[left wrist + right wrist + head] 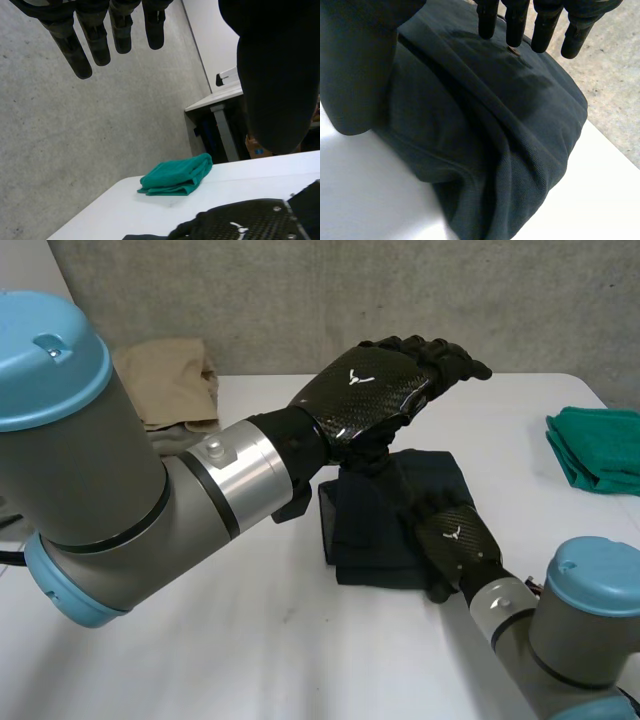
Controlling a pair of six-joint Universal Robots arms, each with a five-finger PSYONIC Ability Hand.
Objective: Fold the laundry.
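Fingers of our right hand lie straight over the dark garment, folded mid-worktop. Our left hand hovers above it, released, holding nothing. We judge the green cloth at right done, the tan cloth far left remaining.

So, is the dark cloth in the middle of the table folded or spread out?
Folded: the dark cloth lies as a compact block with layered edges; the right hand rests on it, fingers straight.
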